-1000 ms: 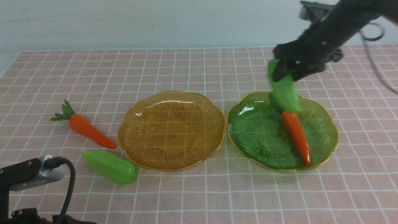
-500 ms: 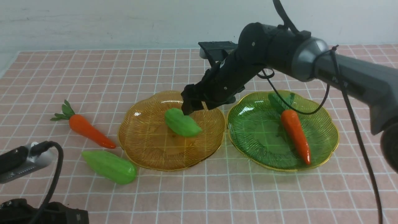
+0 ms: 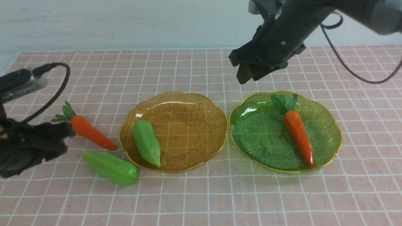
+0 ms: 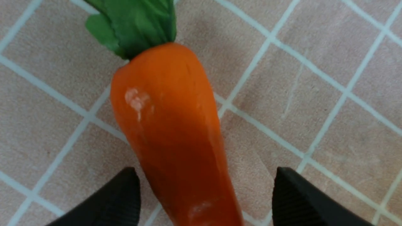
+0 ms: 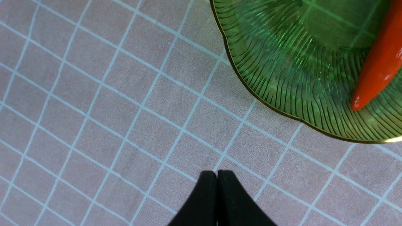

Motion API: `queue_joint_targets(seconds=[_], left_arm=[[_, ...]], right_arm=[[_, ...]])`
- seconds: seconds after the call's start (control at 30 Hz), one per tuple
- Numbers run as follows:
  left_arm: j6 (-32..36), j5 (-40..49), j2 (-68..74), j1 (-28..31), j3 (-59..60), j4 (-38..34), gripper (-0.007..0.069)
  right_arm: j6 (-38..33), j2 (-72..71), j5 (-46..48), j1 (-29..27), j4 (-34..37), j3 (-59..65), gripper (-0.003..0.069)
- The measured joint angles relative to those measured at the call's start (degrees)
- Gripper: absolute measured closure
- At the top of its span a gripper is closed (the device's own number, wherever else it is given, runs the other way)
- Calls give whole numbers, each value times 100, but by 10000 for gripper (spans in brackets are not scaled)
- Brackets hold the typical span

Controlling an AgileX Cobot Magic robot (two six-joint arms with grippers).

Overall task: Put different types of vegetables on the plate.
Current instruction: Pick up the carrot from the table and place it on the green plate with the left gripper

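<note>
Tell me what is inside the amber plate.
One light-green gourd lies inside the amber plate, along its left side, and nothing else. The checked tablecloth shows through the clear glass; only the patch under the gourd is hidden.

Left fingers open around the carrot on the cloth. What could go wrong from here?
1. The loose carrot is glossy and tapered; the left fingers straddle it, so closing may squirt it out.
2. The gourd in the amber plate lies by its left rim; a carrot set there could nudge it out.
</note>
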Motion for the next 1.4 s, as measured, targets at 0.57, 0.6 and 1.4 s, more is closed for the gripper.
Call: queue_joint_targets(seconds=[0.57, 0.6, 1.4], left_arm=[[698, 397, -239, -6, -205, -174, 439], [778, 429, -314, -18, -296, -243, 439], [2937, 1829, 1832, -2986, -4510, -3256, 302]], right_arm=[[-21, 0, 0, 0, -4, 0, 674], [-21, -2, 0, 0, -4, 0, 674], [378, -3372, 75, 0, -11, 1619, 674]])
